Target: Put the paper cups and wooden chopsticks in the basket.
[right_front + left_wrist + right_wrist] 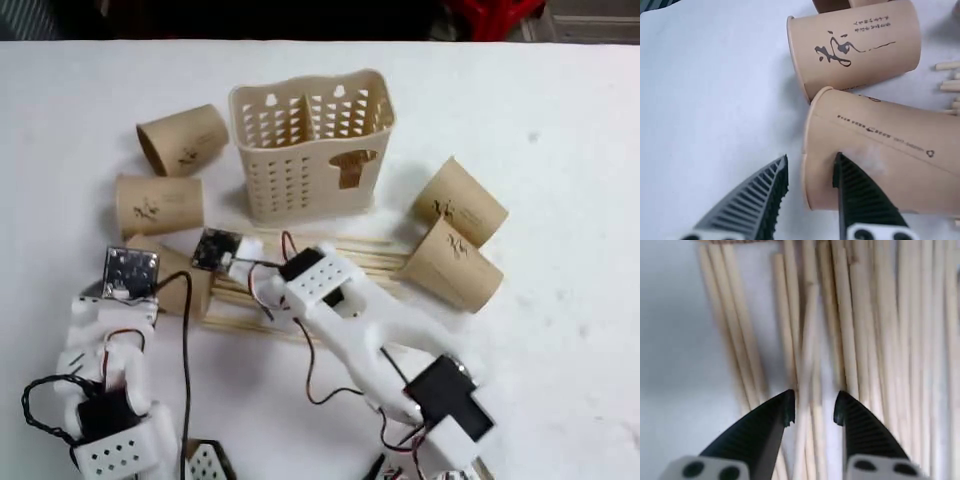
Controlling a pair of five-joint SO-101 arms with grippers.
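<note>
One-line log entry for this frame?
left end effector: open, at rim of lying paper cup | right end effector: open over chopsticks | basket: upright

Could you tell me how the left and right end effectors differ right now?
The left end effector straddles the rim of a paper cup lying on its side; the right end effector hangs over the wooden chopsticks. One left finger overlaps the cup's wall; chopsticks run between the right's fingers. Both are open.

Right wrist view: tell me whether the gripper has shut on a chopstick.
No: the right gripper is open, its fingers apart over the wooden chopsticks, which lie flat on the table.
</note>
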